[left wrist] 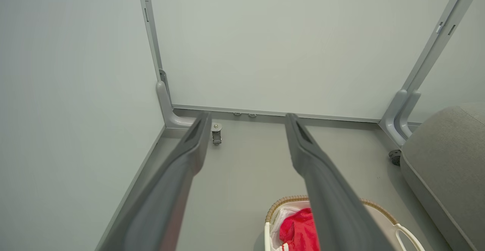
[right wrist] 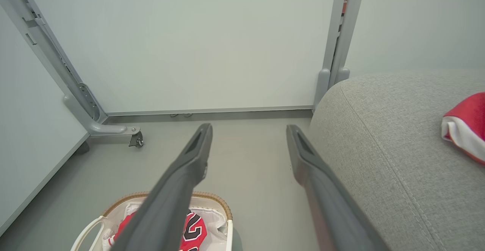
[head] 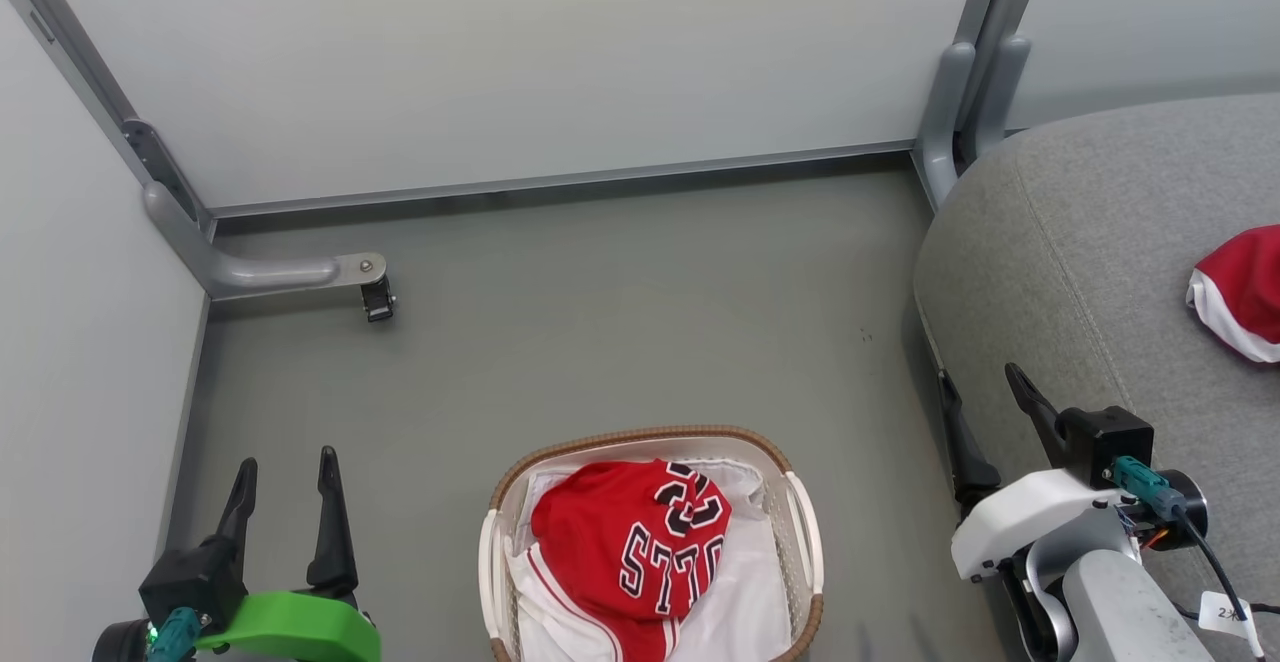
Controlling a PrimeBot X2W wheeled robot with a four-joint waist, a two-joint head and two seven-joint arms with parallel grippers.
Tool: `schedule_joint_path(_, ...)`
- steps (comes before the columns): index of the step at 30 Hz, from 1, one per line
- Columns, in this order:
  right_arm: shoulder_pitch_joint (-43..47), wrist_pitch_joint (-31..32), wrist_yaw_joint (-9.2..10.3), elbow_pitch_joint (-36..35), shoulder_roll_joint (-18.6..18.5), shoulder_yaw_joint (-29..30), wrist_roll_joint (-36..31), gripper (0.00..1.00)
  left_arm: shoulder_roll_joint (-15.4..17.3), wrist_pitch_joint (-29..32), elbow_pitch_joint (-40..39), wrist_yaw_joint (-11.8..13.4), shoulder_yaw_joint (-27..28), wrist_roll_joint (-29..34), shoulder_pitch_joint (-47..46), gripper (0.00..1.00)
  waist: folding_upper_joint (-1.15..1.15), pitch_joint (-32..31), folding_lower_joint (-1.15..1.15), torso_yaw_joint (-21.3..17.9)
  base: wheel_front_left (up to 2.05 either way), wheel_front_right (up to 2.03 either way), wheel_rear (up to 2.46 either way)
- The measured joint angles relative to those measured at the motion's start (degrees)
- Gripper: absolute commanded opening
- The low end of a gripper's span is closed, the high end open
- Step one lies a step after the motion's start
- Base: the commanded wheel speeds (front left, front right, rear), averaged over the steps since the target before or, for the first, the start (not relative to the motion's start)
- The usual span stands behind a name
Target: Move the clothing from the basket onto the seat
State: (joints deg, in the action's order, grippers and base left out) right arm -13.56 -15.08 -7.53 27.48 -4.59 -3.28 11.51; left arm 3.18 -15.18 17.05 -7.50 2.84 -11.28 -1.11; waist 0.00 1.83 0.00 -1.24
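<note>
We see the oval cream basket (head: pixel 648 436) with its brown woven rim standing on the grey floor (head: pixel 620 322), low in the head view and between the two arms. Inside it lies the red jersey (head: pixel 612 534), bunched into a mound with its black, white-outlined letters and numbers facing up. It rests on the white liner cloth (head: pixel 748 582), which shows around it and along the basket's walls. At the jersey's lower left edge we make out white fabric with thin red stripes, though we cannot tell which piece it belongs to. To the right, the large grey seat (head: pixel 1080 242) carries a second red garment (head: pixel 1240 294) with a white band, lying on the cushion near the picture's edge and well apart from the basket. The left gripper (head: pixel 286 462) hangs over bare floor to the left of the basket, its two dark fingers spread apart with nothing between them. The right gripper (head: pixel 980 376) sits at the seat's near edge, fingers likewise parted and empty. Behind everything stand pale partition panels (head: pixel 520 52) on grey frames, one with a small caster foot (head: pixel 377 299).
</note>
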Motion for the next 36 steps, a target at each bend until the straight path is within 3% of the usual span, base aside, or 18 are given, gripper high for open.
schedule_joint_path(14, -2.35, 0.00, 0.00, -1.04, 0.14, -0.35, -0.04, 1.00, -0.21, 0.00, 0.43, 0.00, -3.10, -0.73, -1.16, 1.00, 0.00, 2.67, 0.00, -0.58, 0.00, 0.00, 0.00)
schedule_joint_path(27, -12.15, 0.00, 0.00, -5.77, 0.52, -3.26, -0.76, 1.00, -0.22, 0.01, 7.53, 0.00, -13.05, -3.53, -11.56, 1.00, 0.00, 14.44, 0.00, -3.18, 0.00, 0.00, 0.00)
schedule_joint_path(36, -16.51, -0.01, 0.00, -9.42, 1.22, -4.72, -0.92, 1.00, 1.79, 0.00, 15.24, 0.00, -20.16, -5.52, -20.22, 1.00, 0.00, 23.49, 0.01, -5.91, 0.00, 0.00, 0.00)
